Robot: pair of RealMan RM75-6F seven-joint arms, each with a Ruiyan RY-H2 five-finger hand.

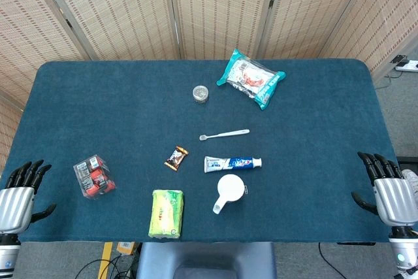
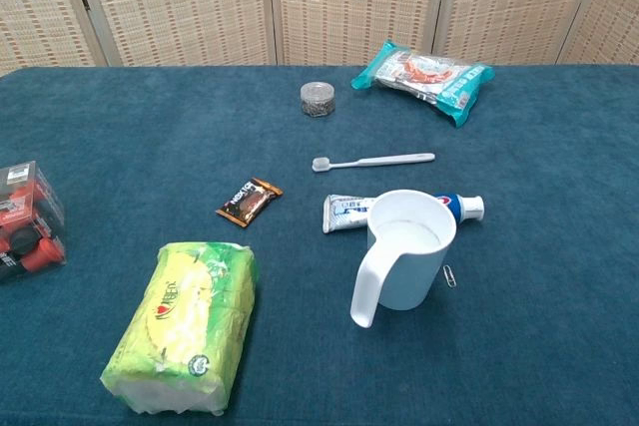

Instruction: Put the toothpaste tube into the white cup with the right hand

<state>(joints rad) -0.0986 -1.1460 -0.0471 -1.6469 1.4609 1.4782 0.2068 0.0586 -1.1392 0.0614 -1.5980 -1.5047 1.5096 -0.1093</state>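
Note:
The toothpaste tube [image 1: 232, 163] [image 2: 344, 212] lies flat near the table's middle, its cap pointing right. Just in front of it stands the white cup [image 1: 230, 189] [image 2: 407, 251], upright and empty, handle toward the front left; in the chest view it hides the tube's middle. My right hand [image 1: 390, 189] is held well above the table's right edge, far from both, fingers apart and holding nothing. At the left edge my left hand [image 1: 19, 194] is held up the same way, empty. Neither hand shows in the chest view.
A white toothbrush [image 1: 225, 134] lies behind the tube. A small snack bar [image 1: 176, 157], a green tissue pack [image 1: 167, 213], a clear box of red items [image 1: 95, 177], a small round tin [image 1: 200, 93] and a teal snack bag [image 1: 251, 78] are spread around. A paperclip [image 2: 450, 275] lies by the cup.

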